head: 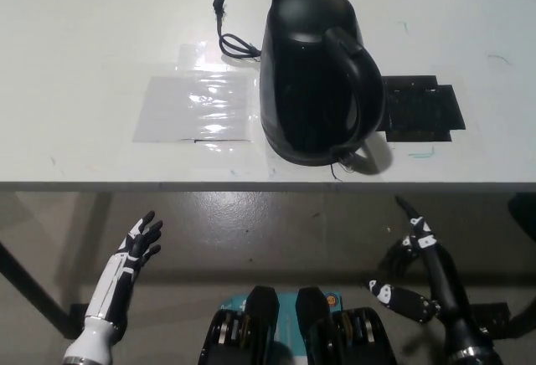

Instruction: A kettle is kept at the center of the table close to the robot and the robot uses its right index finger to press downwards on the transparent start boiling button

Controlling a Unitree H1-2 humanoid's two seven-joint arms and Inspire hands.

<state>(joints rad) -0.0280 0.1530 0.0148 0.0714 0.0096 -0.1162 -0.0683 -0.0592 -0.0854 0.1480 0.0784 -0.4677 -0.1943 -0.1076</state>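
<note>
A black electric kettle (314, 72) stands on the white table (84, 30), near its front edge and a little right of centre. Its handle (362, 72) points right and toward me. The start button at the handle's foot (362, 157) is barely visible. My black right hand (416, 252) hangs below the table edge at the lower right, one finger stretched up toward the kettle, the others curled, holding nothing. My white left hand (138, 248) rests at the lower left, fingers spread, well away from the kettle.
The kettle's black cord (230, 38) trails off to its left at the back. A clear plastic sheet (197, 105) lies taped on the table left of the kettle. A black mat (423, 107) lies to its right. Table legs and grey floor show below.
</note>
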